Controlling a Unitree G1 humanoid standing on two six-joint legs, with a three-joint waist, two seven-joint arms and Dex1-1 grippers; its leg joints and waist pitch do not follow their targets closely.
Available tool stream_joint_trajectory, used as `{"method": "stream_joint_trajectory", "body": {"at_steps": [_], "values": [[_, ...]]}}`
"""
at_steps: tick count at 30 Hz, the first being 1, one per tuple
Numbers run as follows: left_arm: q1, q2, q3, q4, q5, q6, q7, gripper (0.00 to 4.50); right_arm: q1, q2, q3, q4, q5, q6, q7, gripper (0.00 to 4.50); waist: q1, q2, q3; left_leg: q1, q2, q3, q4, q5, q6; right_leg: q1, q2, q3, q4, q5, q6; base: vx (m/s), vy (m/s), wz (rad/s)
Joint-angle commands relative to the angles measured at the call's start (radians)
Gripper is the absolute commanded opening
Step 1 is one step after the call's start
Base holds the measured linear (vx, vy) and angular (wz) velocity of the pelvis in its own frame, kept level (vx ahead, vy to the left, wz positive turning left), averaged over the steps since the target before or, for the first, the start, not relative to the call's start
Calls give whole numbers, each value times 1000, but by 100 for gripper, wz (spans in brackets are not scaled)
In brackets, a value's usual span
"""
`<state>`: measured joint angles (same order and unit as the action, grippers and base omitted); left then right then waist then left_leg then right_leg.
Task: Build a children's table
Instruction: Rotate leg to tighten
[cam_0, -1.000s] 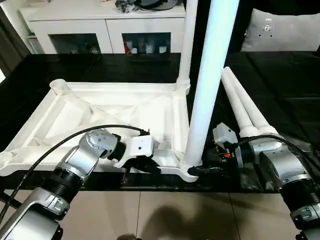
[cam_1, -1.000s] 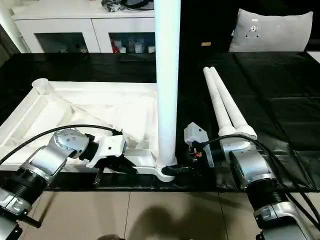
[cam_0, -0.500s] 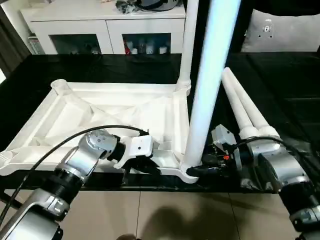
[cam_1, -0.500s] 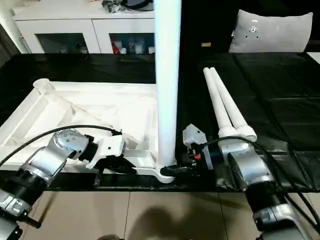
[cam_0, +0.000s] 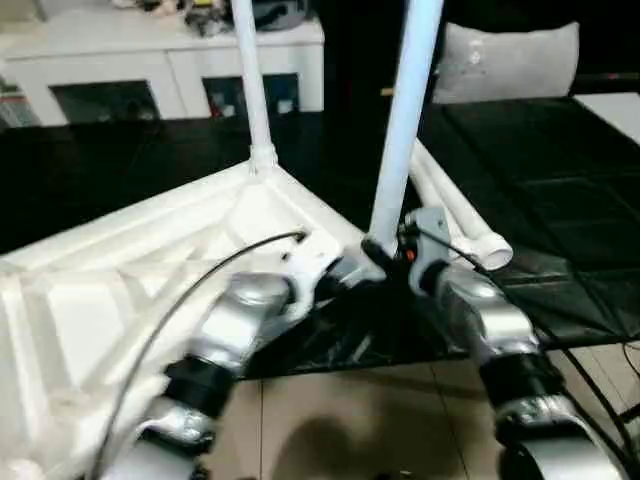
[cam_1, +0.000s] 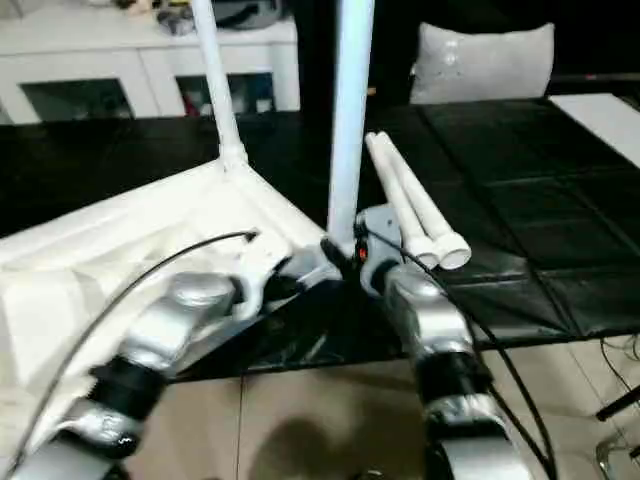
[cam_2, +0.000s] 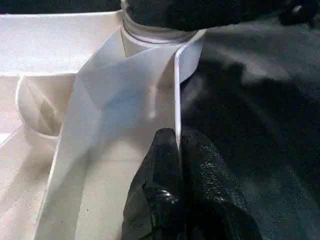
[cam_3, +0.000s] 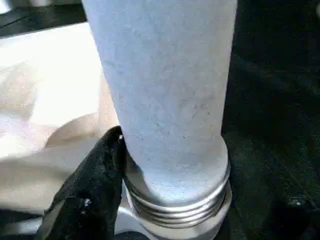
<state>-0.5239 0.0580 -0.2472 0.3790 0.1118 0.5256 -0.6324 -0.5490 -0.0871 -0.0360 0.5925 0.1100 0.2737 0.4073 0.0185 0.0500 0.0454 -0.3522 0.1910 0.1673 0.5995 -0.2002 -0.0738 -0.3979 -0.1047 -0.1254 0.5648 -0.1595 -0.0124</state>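
- Right wrist view: the near leg (cam_3: 165, 100) stands directly ahead of my right gripper (cam_3: 165, 220), its long axis upright, its threaded collar sitting in the corner socket (cam_3: 175, 222) with several thread rings still showing.
- One black finger (cam_3: 87, 200) of that gripper presses the collar from one side; I cannot see the other finger clearly, so I judge I am clamped on the leg's base but cannot tell for sure.
- The next move, as I judge it, turns on this: the leg must go further down along its own upright axis into the socket, and my right gripper is the nearer one to it.
- My left gripper (cam_2: 177, 165) is clenched on the thin rim of the table top (cam_0: 120, 270), the rim edge pinched between my fingers, with the socket just beyond my fingertips.
- The table top lies underside up on the black surface (cam_0: 560, 150), spreading away to the left of both grippers.
- A far leg (cam_0: 250, 80) stands upright in its own socket beyond my left gripper.
- Two loose legs (cam_1: 410, 205) lie side by side, touching, just beyond my right gripper.
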Motion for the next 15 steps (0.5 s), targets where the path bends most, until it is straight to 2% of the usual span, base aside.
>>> {"method": "stream_joint_trajectory", "body": {"at_steps": [1,2,5,8,10,13,15], "values": [[-45,-63,-11,-31,-40,-40,27,0,10,58,25,43,19,23,-7,321,-3,-10,-53,7,19,-18,-77,-375,44,39,-46,18,-110,-583,-51,0,0,0],[-49,-68,-13,-31,-37,-46,33,0,8,64,15,42,23,15,-21,337,-2,-9,-56,2,23,-19,-83,-359,52,42,-47,25,-103,-524,-69,0,0,0],[-49,-39,-36,-31,-20,-56,3,0,22,47,18,14,24,5,8,353,4,-7,-58,0,27,-16,-86,-336,58,42,-47,36,-91,-448,-107,0,0,0],[-42,-4,-46,-24,2,-64,-16,0,48,16,28,-25,18,-15,58,386,18,-9,-62,-6,29,-10,-85,-280,71,48,-50,47,-76,-357,-146,0,0,0],[-42,20,-47,-7,9,-75,-26,0,69,-17,37,-56,20,-29,105,397,22,-13,-64,-6,30,-8,-83,-257,78,49,-50,49,-72,-332,-159,0,0,0],[-48,50,-48,18,11,-98,-35,0,100,-62,45,-96,25,-44,172,430,29,-13,-66,-6,28,-3,-78,-224,88,47,-50,52,-69,-318,-167,0,0,0],[-57,65,-43,38,13,-112,-36,0,122,-91,42,-127,36,-48,212,441,37,-15,-69,-15,28,-4,-74,-171,101,55,-51,54,-58,-273,-174,0,0,0]]}}
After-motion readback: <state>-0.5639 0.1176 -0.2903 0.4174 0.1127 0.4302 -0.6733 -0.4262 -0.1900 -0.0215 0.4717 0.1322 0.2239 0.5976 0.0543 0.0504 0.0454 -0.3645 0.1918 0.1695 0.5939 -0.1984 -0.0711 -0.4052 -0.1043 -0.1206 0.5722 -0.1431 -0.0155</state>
